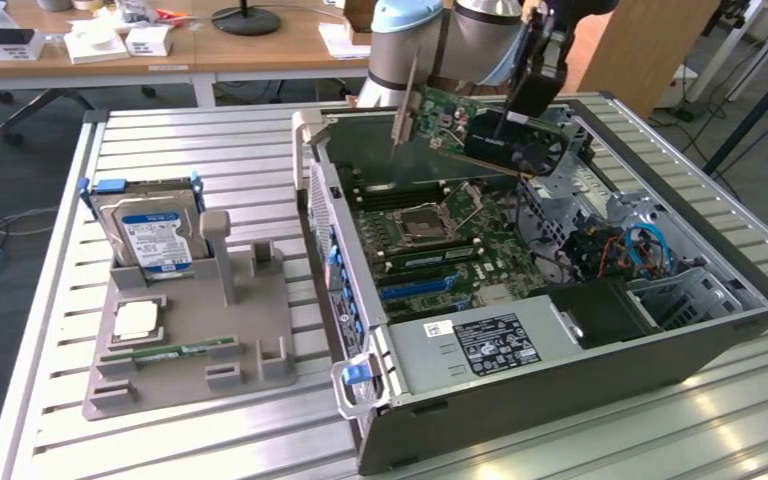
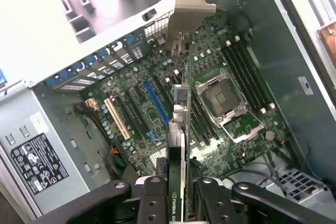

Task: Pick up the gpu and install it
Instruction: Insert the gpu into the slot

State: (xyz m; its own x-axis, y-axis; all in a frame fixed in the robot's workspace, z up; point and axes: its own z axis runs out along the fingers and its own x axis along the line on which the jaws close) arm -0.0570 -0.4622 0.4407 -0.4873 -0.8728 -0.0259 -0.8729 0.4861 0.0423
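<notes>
Holding the gpu on edge, gripper pinched on its fan end, silver bracket farthest from the fingers. Motherboard lies beneath, clear of the card. Edge-down pose probably suits dropping into a slot.

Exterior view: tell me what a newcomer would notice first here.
The gripper holds the gpu tilted in the air above the open computer case, over its green motherboard. On the exterior view's left, a hard drive stands on edge in a grey holder on the slatted table.
</notes>
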